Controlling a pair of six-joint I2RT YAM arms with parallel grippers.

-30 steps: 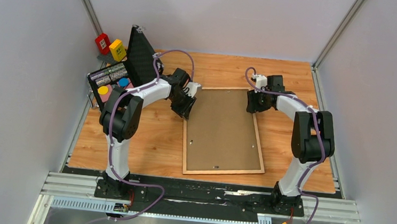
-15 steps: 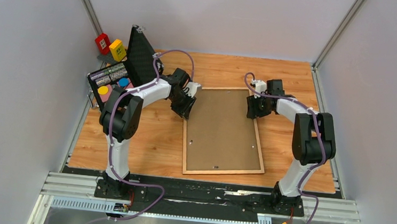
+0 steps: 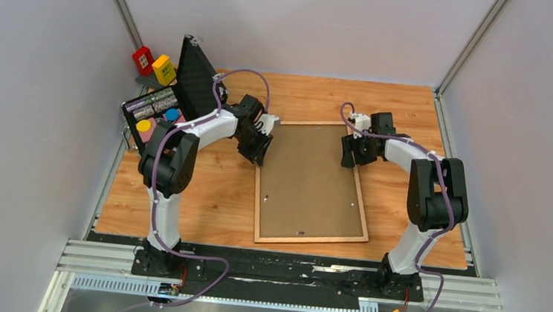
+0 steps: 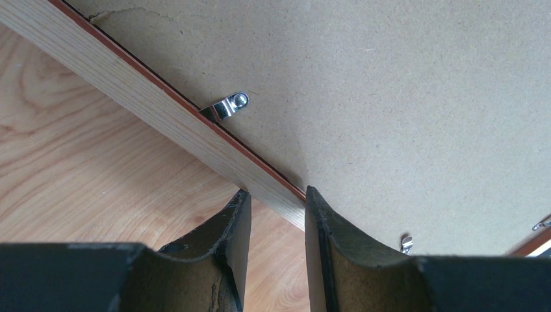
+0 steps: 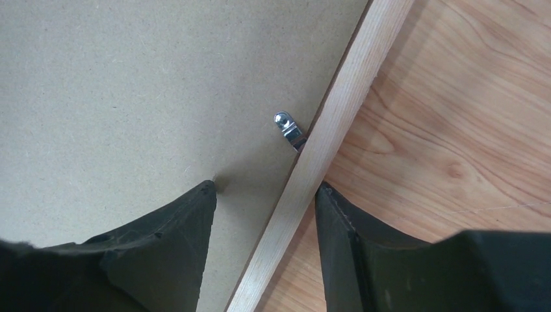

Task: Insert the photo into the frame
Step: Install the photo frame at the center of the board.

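Note:
The frame (image 3: 360,200) lies back-up in the middle of the table, its pale wood rails enclosing a plain brown backing board (image 3: 309,177). The photo is out of view. My left gripper (image 3: 256,153) is at the frame's left rail near the far corner. In the left wrist view its jaws (image 4: 275,194) are shut on that rail (image 4: 149,107), close to a metal clip (image 4: 230,105). My right gripper (image 3: 348,156) stands open astride the right rail (image 5: 338,110). One finger rests on the board and the other outside the rail (image 5: 263,188), just short of a clip (image 5: 288,127).
An open black case (image 3: 194,79) stands at the far left, with a tray of coloured pieces (image 3: 154,113) in front of it. Beside it are a red block (image 3: 143,60) and a yellow block (image 3: 164,69). Grey walls close in on three sides.
My right gripper has shifted a little nearer over the right rail, and its jaws have widened. The left arm and the frame have not moved.

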